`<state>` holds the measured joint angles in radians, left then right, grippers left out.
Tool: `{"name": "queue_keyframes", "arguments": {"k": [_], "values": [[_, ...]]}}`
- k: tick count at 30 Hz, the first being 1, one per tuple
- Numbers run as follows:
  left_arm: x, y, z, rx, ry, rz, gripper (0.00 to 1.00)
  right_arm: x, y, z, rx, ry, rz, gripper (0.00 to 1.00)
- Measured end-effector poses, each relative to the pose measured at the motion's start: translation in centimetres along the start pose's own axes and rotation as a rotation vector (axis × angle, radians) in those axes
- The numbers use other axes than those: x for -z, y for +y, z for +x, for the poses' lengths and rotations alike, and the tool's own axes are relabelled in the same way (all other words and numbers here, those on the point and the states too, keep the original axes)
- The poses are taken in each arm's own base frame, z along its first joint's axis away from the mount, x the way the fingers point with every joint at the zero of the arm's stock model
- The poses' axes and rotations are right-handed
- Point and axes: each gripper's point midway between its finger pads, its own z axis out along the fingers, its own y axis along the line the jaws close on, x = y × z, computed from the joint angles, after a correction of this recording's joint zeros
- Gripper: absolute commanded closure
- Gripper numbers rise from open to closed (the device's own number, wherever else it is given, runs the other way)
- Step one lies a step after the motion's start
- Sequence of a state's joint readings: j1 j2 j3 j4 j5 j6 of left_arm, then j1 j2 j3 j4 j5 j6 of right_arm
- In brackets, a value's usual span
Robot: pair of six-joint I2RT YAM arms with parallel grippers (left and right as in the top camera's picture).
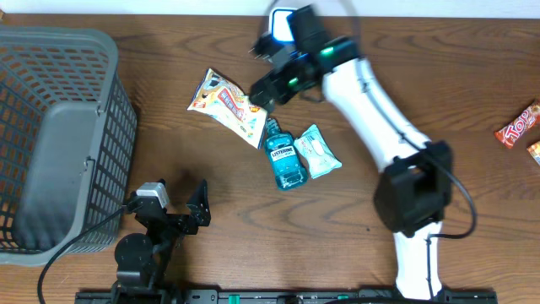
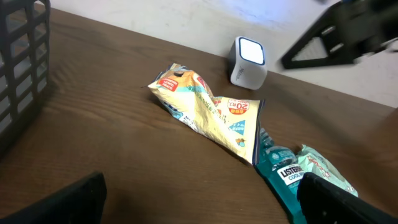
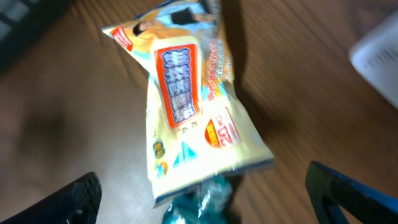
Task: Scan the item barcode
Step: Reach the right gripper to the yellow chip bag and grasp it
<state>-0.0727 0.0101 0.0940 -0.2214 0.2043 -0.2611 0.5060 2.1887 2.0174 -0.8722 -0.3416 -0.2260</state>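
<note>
Dark wood table (image 1: 169, 51), pale wall strip along far edge. Grey mesh basket (image 1: 51, 127) at left side

Bag (image 1: 228, 107): crinkled snack pouch, cream/yellow with blue and orange print, lying flat near table centre, left of the bottle (image 1: 284, 156), lower corner touching or overlapping the bottle's cap end. One seam end flared, foil glare in places. No barcode readable in any view

Scanner (image 2: 247, 61): small white cube with lit top face, stands at far edge beyond the bag, apart from it; overhead mostly covered by right arm

Right jaws: spread wide, empty, hanging above the bag; wrist view shows the bag between the two dark fingers (image 3: 348, 193). Cannot tell if touching it, view blurred

Left jaws: spread wide, empty, low at near edge just right of the basket, well apart from the bag, aimed toward it; fingers (image 2: 74, 199) at bottom corners of wrist view

Writing: bag has red-framed white panel with blue CJK characters, unreadable here, plus red badge with "20". Bottle is teal, label "LISTERINE" and "COOL". Teal-white packet (image 1: 318, 152) just right of the bottle, touching it, print too small. Red candy bar (image 1: 519, 127) at right edge, letters "KOP" visible, rest cut off
</note>
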Motion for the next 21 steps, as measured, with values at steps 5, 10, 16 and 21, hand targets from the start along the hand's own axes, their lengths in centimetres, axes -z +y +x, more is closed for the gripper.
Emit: {"name": "queue_keyframes", "arguments": {"k": [5, 10, 16, 21], "values": [[0.0, 0.0, 0.0, 0.000, 0.000, 0.000, 0.02, -4.3, 2.0, -0.8, 0.161, 0.011, 0.107, 0.01], [0.0, 0.0, 0.0, 0.000, 0.000, 0.000, 0.02, -8.7, 1.5, -0.3, 0.228, 0.034, 0.215, 0.01], [0.0, 0.0, 0.0, 0.000, 0.000, 0.000, 0.02, -13.3, 1.0, 3.1, 0.264, 0.133, 0.252, 0.01], [0.0, 0.0, 0.0, 0.000, 0.000, 0.000, 0.02, -13.6, 1.0, 2.7, 0.285, 0.116, 0.267, 0.65]]}}
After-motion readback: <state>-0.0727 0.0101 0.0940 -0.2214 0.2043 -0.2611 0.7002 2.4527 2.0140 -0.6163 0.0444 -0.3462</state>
